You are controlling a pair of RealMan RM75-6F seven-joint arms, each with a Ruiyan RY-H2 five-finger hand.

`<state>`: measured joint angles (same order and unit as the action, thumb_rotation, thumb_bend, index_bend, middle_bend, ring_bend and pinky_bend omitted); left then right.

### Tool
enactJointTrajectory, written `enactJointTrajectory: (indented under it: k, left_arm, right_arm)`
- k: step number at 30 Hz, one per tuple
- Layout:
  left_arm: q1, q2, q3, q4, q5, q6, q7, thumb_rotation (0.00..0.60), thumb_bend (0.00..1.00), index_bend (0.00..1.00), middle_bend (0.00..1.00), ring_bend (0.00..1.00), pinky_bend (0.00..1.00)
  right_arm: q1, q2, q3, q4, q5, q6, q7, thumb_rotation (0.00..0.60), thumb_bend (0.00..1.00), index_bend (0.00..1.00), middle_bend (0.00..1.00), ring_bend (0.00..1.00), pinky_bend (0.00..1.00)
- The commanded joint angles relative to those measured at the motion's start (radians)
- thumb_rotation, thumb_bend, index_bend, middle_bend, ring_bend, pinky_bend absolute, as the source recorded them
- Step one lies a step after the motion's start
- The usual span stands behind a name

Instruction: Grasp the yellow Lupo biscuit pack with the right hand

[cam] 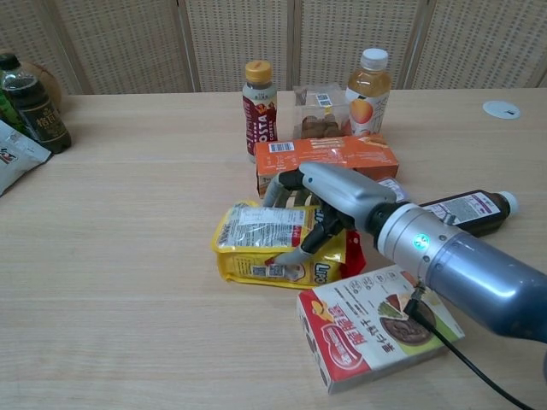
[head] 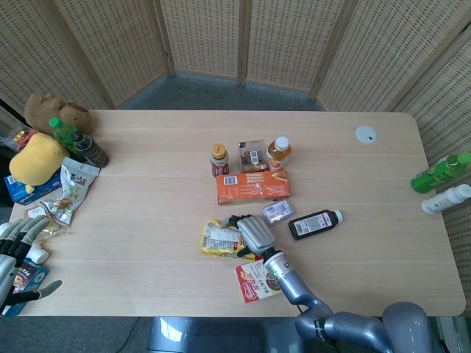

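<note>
Nearest you, the red biscuit box (cam: 380,326) lies just at five o'clock of your right robot hand (cam: 320,213), which is grasping the yellow Lupo pack (cam: 278,248) near the middle of the table (cam: 128,282), thumb under its front edge. Firm the pinch before lifting, since the slack wrapper looks likely to slip. Keep clear of the orange carton (cam: 329,158) at twelve o'clock; the left robot hand (head: 15,254) hangs released, far at nine.

Glossy, crinkled yellow plastic Lupo pack (cam: 273,248) under the smooth grey metal right hand (cam: 320,205), on the matt pale wood table (cam: 128,282).
</note>
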<state>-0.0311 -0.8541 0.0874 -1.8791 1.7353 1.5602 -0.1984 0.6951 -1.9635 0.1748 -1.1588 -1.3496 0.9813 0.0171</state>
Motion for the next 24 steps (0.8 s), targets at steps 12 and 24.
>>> enactJointTrajectory:
  k: [12,24]
  left_arm:
    - [-0.001,0.003,0.002,0.000,0.006,-0.001,-0.009,0.600,0.00,0.04,0.00,0.00,0.00]
    - [-0.001,0.005,0.006,-0.002,0.014,-0.002,-0.013,0.600,0.00,0.04,0.00,0.00,0.00]
  right_arm:
    - [-0.004,0.095,0.045,-0.224,-0.041,0.099,-0.098,0.600,0.03,0.60,0.64,0.53,0.55]
    - [0.046,0.173,0.195,-0.393,0.044,0.115,-0.208,0.600,0.03,0.59,0.64,0.53,0.55]
